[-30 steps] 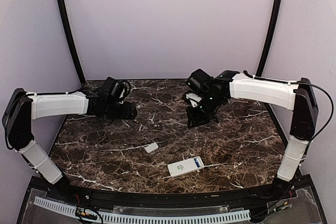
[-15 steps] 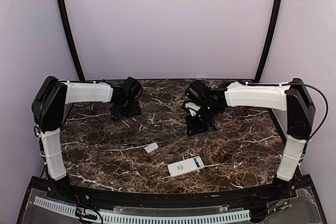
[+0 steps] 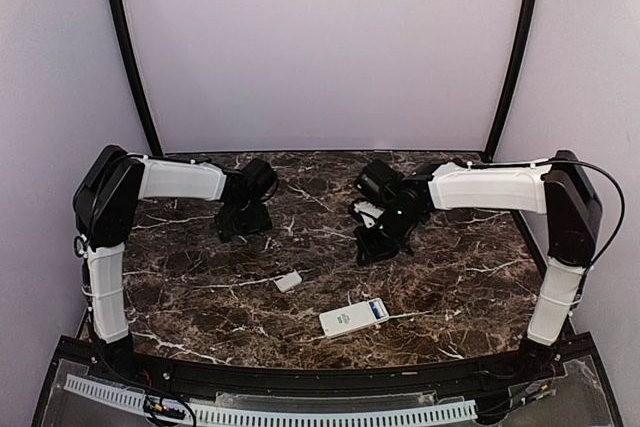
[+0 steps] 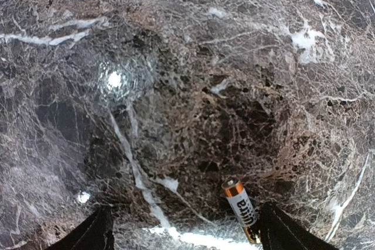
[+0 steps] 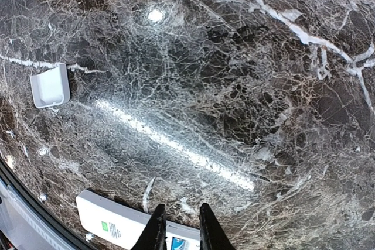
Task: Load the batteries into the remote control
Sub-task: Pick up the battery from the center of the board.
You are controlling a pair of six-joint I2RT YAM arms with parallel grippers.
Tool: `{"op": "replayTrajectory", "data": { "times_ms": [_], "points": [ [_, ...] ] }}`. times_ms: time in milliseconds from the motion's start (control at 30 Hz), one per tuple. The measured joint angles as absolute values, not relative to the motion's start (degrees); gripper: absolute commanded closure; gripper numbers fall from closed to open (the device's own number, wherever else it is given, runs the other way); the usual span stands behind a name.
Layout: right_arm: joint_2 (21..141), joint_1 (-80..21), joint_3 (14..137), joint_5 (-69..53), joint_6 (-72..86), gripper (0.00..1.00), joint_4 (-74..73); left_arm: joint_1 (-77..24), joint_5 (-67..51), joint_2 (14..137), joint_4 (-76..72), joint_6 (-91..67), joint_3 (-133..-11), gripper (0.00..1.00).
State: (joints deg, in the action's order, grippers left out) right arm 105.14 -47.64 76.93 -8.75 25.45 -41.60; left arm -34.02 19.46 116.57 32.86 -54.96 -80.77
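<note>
The white remote control (image 3: 354, 316) lies near the table's front middle, with a blue patch at its right end. It also shows at the bottom of the right wrist view (image 5: 111, 223). One battery (image 4: 241, 210), with a copper tip and a grey label, lies on the marble just inside the right finger of my left gripper (image 4: 187, 218). That gripper is wide open and hovers low at the back left (image 3: 243, 222). My right gripper (image 5: 180, 209) stands almost closed with nothing between its fingers, behind the remote (image 3: 375, 245). No second loose battery is visible.
A small loose white cover piece (image 3: 289, 281) lies left of the remote; it also shows in the right wrist view (image 5: 50, 85). The dark marble table (image 3: 200, 297) has a black front rim, and purple walls stand close around it.
My left arm has lowered its gripper toward the table. My right gripper has shifted slightly. The remote and the cover have not moved.
</note>
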Motion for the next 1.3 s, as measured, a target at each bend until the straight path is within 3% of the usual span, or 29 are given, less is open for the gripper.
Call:
{"op": "replayTrajectory", "data": {
  "times_ms": [133, 433, 567, 700, 767, 1133, 1300],
  "points": [
    [105.1, -47.6, 76.6, -9.0, 25.6, 0.82, -41.5, -34.7, 19.1, 116.6, 32.9, -55.8, -80.7, 0.21],
    [104.9, -47.7, 76.4, -9.0, 25.6, 0.82, -41.3, -35.6, 20.1, 117.5, 32.6, -56.2, -80.7, 0.43],
    [104.7, -47.7, 76.1, -9.0, 25.6, 0.83, -41.2, -35.6, 20.8, 117.5, 32.0, -56.4, -80.3, 0.6],
    [104.7, -47.7, 76.0, -9.0, 25.6, 0.83, -41.2, -35.6, 21.5, 117.5, 31.0, -56.3, -79.8, 0.82],
    [104.7, -47.7, 76.0, -9.0, 25.6, 0.82, -41.2, -35.6, 21.8, 117.5, 30.5, -56.1, -79.7, 0.87],
    [103.5, -47.7, 76.1, -8.2, 25.6, 0.82, -41.7, -36.2, 22.4, 113.8, 24.1, -53.1, -73.5, 0.92],
    [100.2, -47.6, 76.3, -6.8, 25.4, 0.82, -42.5, -41.6, 27.1, 107.4, 20.0, -45.6, -67.9, 0.92]
  ]
}}
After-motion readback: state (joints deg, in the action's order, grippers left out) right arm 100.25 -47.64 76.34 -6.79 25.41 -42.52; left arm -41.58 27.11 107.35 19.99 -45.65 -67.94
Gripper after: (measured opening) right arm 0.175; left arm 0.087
